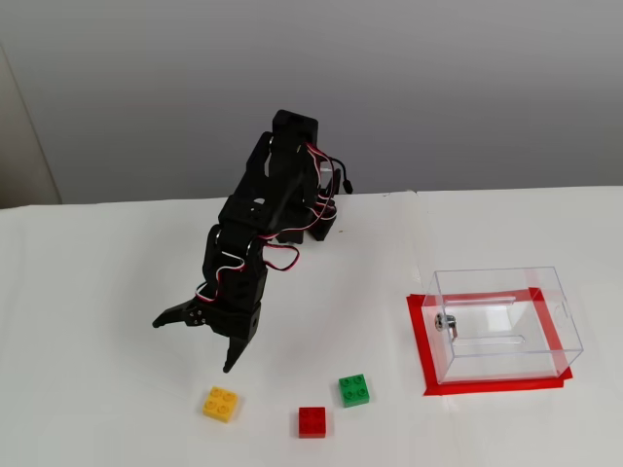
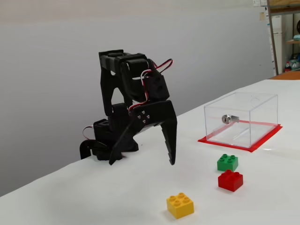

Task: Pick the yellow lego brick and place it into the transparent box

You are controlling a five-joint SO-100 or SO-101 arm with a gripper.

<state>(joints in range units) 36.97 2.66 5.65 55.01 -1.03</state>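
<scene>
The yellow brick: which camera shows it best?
The low side-on fixed view: the yellow brick sits close and large, its studs and side faces clear. The higher fixed view shows it smaller, mainly its top, left of the red brick.

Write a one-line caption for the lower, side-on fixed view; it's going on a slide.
Open gripper hovers near the yellow lego brick, red brick and green brick beside it, transparent box behind.

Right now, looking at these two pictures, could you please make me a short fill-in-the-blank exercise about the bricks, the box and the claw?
1. The claw hangs above the table with its jaws wide ____.
2. The brick nearest the claw is the ____ one.
3. The red brick lies between the yellow lego brick and the ____ brick.
4. The transparent box stands on a rectangle of ____ tape.

Missing words: open; yellow; green; red
</scene>
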